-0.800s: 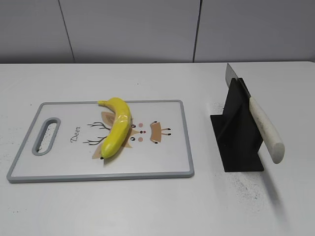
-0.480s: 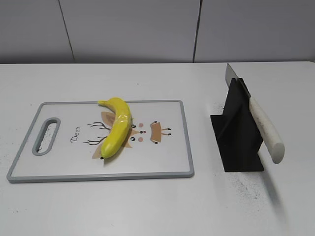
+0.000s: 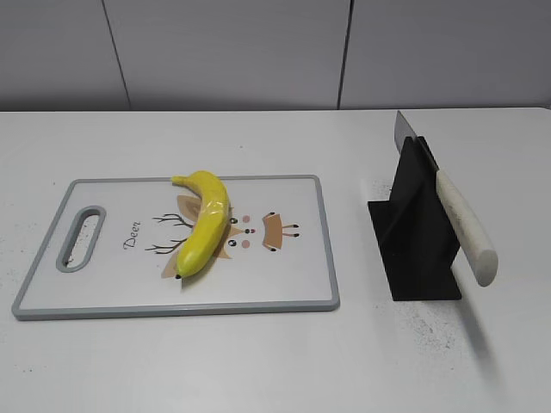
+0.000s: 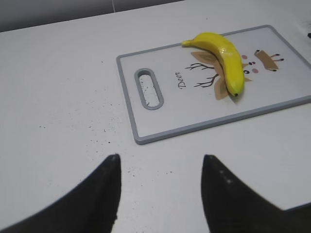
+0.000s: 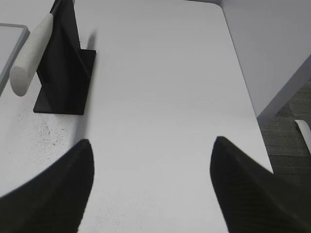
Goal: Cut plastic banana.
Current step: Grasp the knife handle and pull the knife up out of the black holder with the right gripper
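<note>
The plastic banana, glossy yellow with a dark tip, lies on a white cutting board with a grey rim and a deer drawing. It also shows in the left wrist view, on the board. A knife with a white handle rests in a black stand, also seen in the right wrist view. My left gripper is open and empty above bare table, short of the board. My right gripper is open and empty, right of the stand. Neither gripper shows in the exterior view.
The white table carries dark specks near the board and the stand. In the right wrist view the table's right edge drops to a grey floor. A grey wall stands behind the table.
</note>
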